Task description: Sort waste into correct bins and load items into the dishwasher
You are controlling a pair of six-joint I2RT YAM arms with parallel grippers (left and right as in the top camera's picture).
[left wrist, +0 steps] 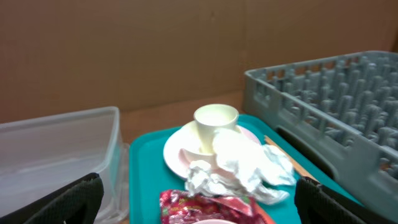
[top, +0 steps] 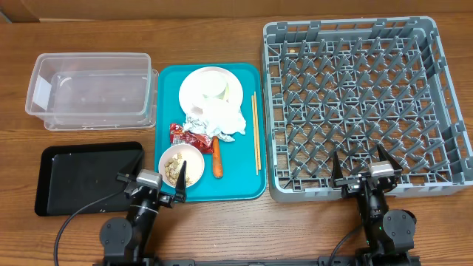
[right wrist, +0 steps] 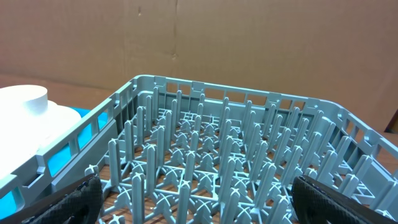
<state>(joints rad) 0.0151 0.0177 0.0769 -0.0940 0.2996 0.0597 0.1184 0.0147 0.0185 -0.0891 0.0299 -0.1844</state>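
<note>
On the teal tray (top: 168, 89) are a pale plate (top: 196, 83) with a white cup (top: 220, 89), crumpled white napkins (top: 218, 117), a red wrapper (top: 189, 135), an orange carrot (top: 217, 159), a small bowl (top: 179, 164) of rice and nut scraps, and chopsticks (top: 255, 133). A second bowl does not show. The clear tub (top: 92, 89) and black tray (top: 81, 177) lie to the left, and the grey dish rack (top: 362, 96) to the right. My left gripper (top: 151, 183) is open and empty at the bowl's near side. My right gripper (top: 360, 164) is open and empty over the rack's near edge.
The left wrist view shows the cup (left wrist: 214, 124), napkins (left wrist: 242, 165) and wrapper (left wrist: 205, 204) ahead of the open left fingers (left wrist: 199, 180). The right wrist view shows the rack's pegs (right wrist: 217, 155) between the open right fingers (right wrist: 198, 182). A brown cardboard wall stands behind.
</note>
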